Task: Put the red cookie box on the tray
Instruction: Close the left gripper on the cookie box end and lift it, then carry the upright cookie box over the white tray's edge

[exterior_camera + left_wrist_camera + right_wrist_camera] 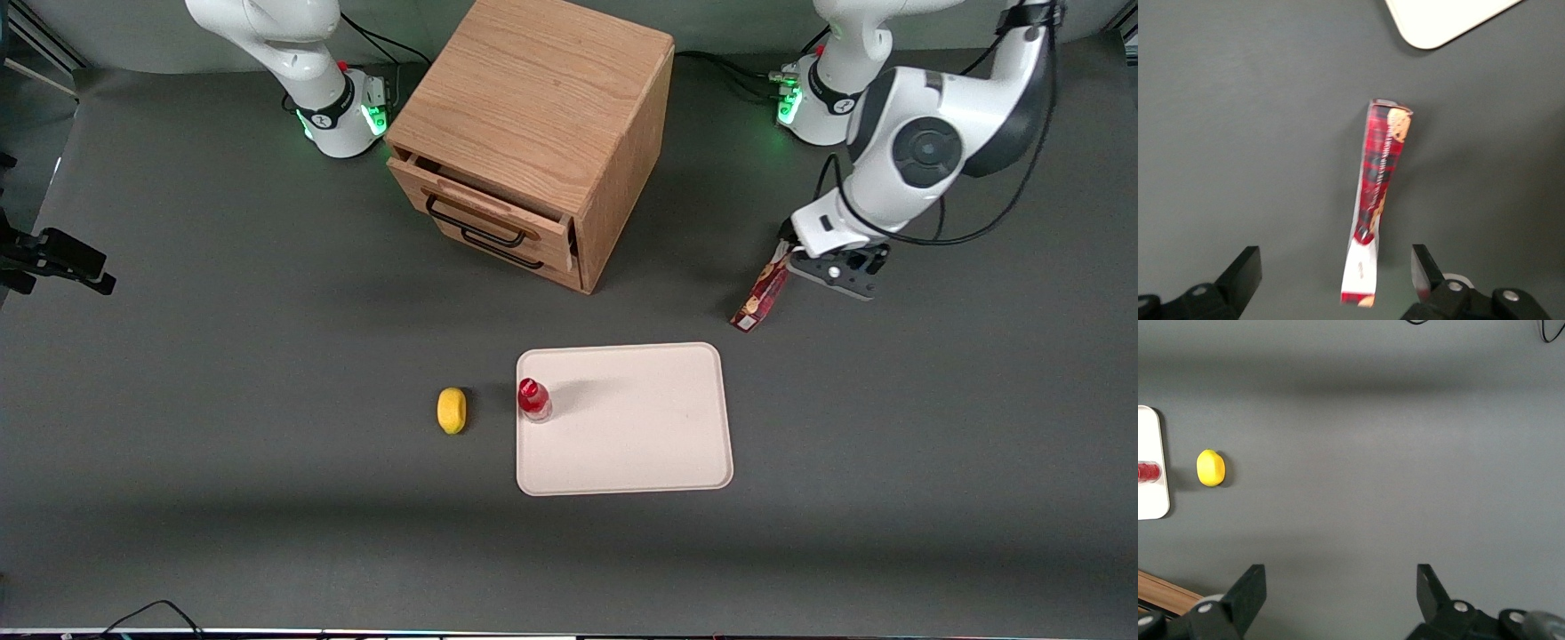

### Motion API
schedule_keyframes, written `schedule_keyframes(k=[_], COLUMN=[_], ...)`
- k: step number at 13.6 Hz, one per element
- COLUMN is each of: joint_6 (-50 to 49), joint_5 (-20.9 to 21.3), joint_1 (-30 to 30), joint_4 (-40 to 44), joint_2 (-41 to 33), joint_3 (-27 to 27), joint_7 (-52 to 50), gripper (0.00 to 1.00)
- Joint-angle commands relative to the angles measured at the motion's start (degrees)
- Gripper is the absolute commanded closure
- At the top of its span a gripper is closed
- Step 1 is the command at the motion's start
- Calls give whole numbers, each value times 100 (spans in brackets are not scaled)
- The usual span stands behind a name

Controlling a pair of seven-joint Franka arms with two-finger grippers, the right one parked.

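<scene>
I see the gripper [805, 267] over the desk [178, 400] toward the working arm's end, farther from the front camera than the tray [640, 462]. Its fingers [1245, 273] stand wide apart, gripping nothing. The red cookie box [763, 298] stands on edge on the desk between them, touching neither, just off the tray's corner. On the tray's edge stands a red-capped bottle [533, 399]; a lemon [452, 410] lies beside it; the wooden cabinet [533, 133] sits farther back
</scene>
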Motion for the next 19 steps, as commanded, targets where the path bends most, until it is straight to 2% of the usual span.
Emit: schedule_keyframes(k=[1, 6, 9, 10, 12, 13, 19], joint_6=[891, 2500, 2819, 2811, 2811, 2802, 2583], joint_5=[1, 9, 1, 1, 1, 1, -8], joint_1=[-25, -157, -218, -218, -218, -218, -201], joint_4=[-609, -1374, -1454, -1463, -1489, -1489, -1306], joint_2=[58, 532, 805, 814, 893, 911, 762], joint_3=[-137, -137, -137, -137, -128, -111, -76], joint_7=[68, 68, 59, 59, 50, 50, -46], gripper=[0, 0, 1, 14, 73, 98, 100])
